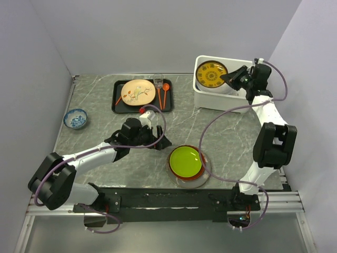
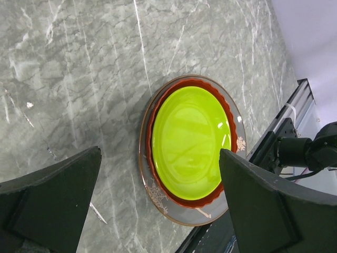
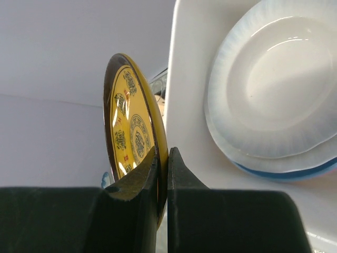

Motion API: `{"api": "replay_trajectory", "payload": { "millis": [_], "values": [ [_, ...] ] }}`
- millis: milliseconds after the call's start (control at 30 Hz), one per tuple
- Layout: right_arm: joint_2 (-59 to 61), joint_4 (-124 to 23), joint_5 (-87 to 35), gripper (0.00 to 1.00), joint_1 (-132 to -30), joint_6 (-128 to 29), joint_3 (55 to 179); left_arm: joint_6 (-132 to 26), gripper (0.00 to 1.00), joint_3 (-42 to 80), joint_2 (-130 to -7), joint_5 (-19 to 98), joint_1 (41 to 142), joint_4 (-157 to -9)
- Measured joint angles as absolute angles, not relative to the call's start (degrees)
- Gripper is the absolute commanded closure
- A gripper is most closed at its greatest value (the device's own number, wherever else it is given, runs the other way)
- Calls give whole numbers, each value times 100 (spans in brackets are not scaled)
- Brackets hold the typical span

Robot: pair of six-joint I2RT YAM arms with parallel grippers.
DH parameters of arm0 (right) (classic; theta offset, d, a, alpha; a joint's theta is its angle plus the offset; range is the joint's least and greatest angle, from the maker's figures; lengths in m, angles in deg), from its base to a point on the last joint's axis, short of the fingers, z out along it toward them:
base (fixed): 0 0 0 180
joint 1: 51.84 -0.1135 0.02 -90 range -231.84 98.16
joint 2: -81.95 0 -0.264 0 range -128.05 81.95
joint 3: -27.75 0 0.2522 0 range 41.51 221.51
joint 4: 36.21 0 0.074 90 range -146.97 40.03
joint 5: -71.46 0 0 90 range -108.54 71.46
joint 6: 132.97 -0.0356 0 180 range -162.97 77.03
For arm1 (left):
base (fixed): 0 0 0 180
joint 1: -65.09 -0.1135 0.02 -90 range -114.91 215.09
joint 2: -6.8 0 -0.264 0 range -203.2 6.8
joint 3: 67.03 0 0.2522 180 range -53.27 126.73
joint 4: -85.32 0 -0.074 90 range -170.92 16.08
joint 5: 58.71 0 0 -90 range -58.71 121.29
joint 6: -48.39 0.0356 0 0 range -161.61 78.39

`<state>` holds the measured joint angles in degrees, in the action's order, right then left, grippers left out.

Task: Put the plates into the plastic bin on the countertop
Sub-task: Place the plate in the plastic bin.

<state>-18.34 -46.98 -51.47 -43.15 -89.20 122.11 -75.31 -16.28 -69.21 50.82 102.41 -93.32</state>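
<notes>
While my right gripper (image 1: 235, 79) is clamped on the rim of the gold-patterned plate (image 1: 211, 75), that plate is held nearly flat above the plastic bin (image 1: 209, 103), which sits at the far right corner of the countertop (image 1: 105, 124). On the right wrist feed I see both fingers pinched tight on the plate's edge, its yellow face turned upward. Two white plates (image 3: 274, 79) lie stacked on the bin's floor, the lower one showing a blue edge. I cannot tell whether the held plate touches the bin.

My left gripper (image 1: 160, 141) hangs over the middle of the countertop with its jaws spread wide and nothing between them. Just to its right, close to the near edge, sits a stack of three: the lime green plate (image 1: 185, 161) on top, the red-brown plate (image 2: 149, 126) beneath it, and a paler plate with a thin coppery rim (image 2: 158, 199) at the bottom. On the left wrist feed the stack lies between the two fingers but apart from both.

At the far edge, left of the bin, the black tray (image 1: 118, 103) carries the cream floral plate (image 1: 138, 93) and orange utensils (image 1: 164, 93). The small blue-patterned bowl (image 1: 75, 118) rests near the left edge.
</notes>
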Motion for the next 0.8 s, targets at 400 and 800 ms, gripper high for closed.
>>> {"api": "replay_trajectory", "payload": {
  "millis": [400,800],
  "values": [
    [-2444,-4895,-4891,100,-4295,-9045,12604,-7522,1,-1630,-6855,4942,10241,-9247],
    [-2905,-5509,-4445,100,-4280,-8737,13533,-7375,1,-1529,-7273,4999,10241,-9238]
  ]
}}
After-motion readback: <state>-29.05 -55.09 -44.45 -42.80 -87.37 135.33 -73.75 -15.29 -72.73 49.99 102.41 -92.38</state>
